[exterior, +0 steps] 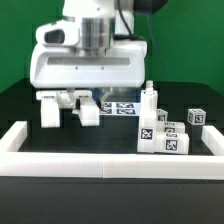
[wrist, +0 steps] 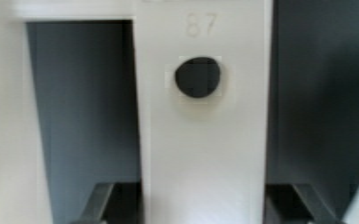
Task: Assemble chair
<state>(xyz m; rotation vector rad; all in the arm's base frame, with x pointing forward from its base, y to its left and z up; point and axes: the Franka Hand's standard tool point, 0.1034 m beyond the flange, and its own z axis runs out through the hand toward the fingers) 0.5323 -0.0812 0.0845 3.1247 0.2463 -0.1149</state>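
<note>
Currently held stock, listed outward from my hand (exterior: 88,98).

Item 1, hand: raised above the surface (exterior: 100,138) and about half open. Its fingers (wrist: 114,200) press on either flank of a white bar (wrist: 202,140). I judge the grip is taken across the narrow width because that is the span the pads can clamp.

Item 2, bar: a chair part, flat face toward my wrist. One round hole (wrist: 197,76) sits further along from the grip, left uncovered, probably so a joint can seat there. It is lifted.

Item 3, white piece (exterior: 52,108): just beside the hand, off the surface, part of the held bar.

Item 4, stacked chair parts (exterior: 160,130): tagged blocks with one upright post, well apart from the hand and close to the border rail (exterior: 100,160). The rail likely braces them against sliding.

Item 5, marker board (exterior: 122,107): lies flat near the hand and is not furniture.
</note>
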